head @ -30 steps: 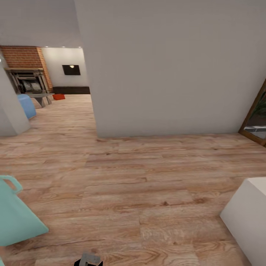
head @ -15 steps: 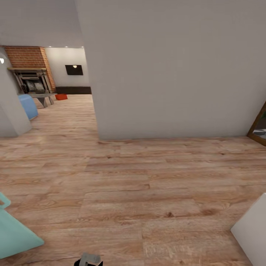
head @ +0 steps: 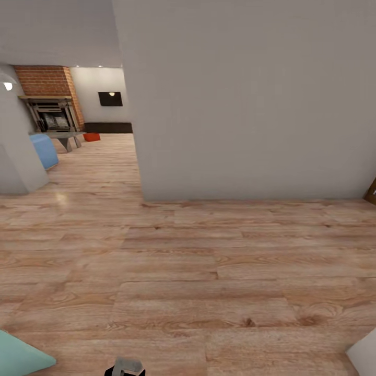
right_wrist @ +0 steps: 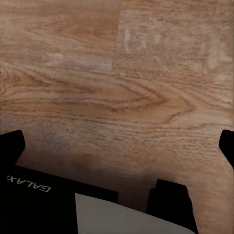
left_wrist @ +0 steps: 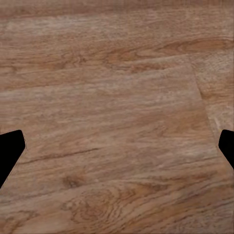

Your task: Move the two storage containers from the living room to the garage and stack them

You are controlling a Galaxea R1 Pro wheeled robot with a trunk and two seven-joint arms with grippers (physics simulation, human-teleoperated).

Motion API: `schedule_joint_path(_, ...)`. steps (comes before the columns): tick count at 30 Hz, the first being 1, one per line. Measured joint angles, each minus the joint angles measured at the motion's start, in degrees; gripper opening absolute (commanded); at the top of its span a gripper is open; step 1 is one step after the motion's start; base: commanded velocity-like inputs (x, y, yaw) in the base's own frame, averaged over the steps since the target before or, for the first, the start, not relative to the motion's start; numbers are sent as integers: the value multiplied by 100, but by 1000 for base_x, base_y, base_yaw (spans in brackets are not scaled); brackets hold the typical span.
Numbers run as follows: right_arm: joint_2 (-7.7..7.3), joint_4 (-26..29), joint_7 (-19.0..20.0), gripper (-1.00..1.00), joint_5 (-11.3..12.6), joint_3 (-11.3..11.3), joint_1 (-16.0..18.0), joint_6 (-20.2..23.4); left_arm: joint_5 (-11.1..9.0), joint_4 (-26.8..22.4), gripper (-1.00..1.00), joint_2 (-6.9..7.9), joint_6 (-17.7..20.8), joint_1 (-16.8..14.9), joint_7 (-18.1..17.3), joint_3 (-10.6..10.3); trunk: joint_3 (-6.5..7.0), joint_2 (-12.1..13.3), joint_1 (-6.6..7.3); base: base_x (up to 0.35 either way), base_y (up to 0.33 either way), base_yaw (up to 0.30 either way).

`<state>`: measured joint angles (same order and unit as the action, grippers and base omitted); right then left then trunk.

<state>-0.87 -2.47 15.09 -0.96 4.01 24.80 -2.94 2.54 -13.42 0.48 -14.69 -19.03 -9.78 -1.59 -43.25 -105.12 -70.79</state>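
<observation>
Far off in the living room, one orange-red storage container (head: 92, 137) sits on the wood-plank floor beside a grey low table (head: 67, 139), in front of the dark cabinet (head: 108, 127). The brick chimney (head: 46, 80) with its fireplace (head: 53, 116) and the black TV (head: 110, 98) stand behind it. In the left wrist view my left gripper (left_wrist: 117, 148) is open over bare planks, nothing between its fingers. My right gripper (right_wrist: 117, 146) is also open above the planks, with part of my own body below it.
A large pale wall (head: 250, 99) fills the middle and right, its corner (head: 141, 196) edging the passage to the living room. A blue seat (head: 44, 150) and a grey wall end (head: 18, 167) flank the left. A teal object (head: 21, 357) and white block (head: 364, 356) lie at the bottom corners.
The whole view has shifted: the camera has moved forward and turned a little left. The teal object and white block have slid toward the bottom corners, and the door frame has nearly left at right.
</observation>
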Motion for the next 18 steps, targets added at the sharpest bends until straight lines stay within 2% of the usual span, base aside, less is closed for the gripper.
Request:
schedule_joint_path(13,-2,1,0,100,0,0,-1,0,0,1,100,0,0,-1,0,-1,0,0,0,276,0,42)
schedule_joint_path(18,-1,0,0,100,0,0,0,0,0,0,100,-2,0,0,0,0,0,0,0,276,0,150)
